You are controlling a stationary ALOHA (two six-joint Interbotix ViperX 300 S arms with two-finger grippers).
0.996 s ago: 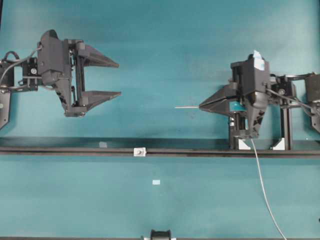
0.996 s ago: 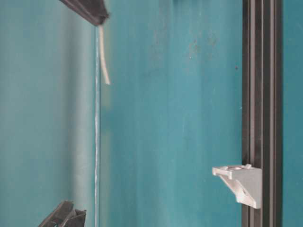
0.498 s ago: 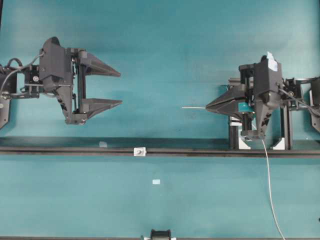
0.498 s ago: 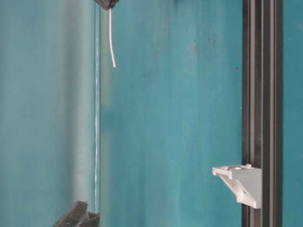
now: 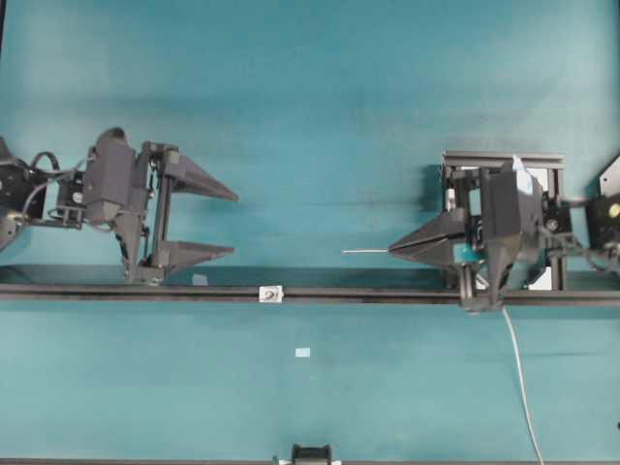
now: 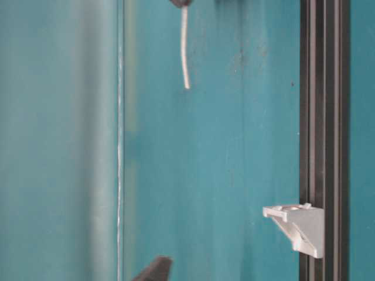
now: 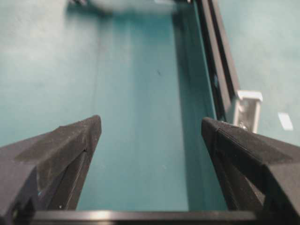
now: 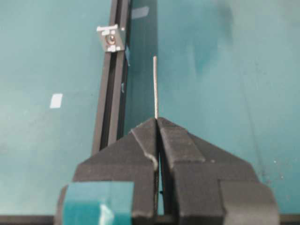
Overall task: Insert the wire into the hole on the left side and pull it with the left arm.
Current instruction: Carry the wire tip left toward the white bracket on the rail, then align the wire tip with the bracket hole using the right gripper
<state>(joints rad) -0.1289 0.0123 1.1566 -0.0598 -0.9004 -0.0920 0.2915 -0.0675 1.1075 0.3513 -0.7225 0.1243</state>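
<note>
Wire approach, not yet threaded.

Right gripper (image 5: 395, 251), teal-taped, jaws shut on the thin pale grey-white wire (image 5: 364, 251); a short stub pokes left from the tips, the rest trails off behind toward the near bench edge. Tiny white block with the dark round hole (image 5: 271, 294) sits on the black rail (image 5: 387, 294), left of and nearer than the tip, clearly apart. Next, I reckon: align the tip with the hole, feed left. Left gripper (image 5: 231, 224), plain black, jaws wide open, empty, waiting just left of the block.
</note>
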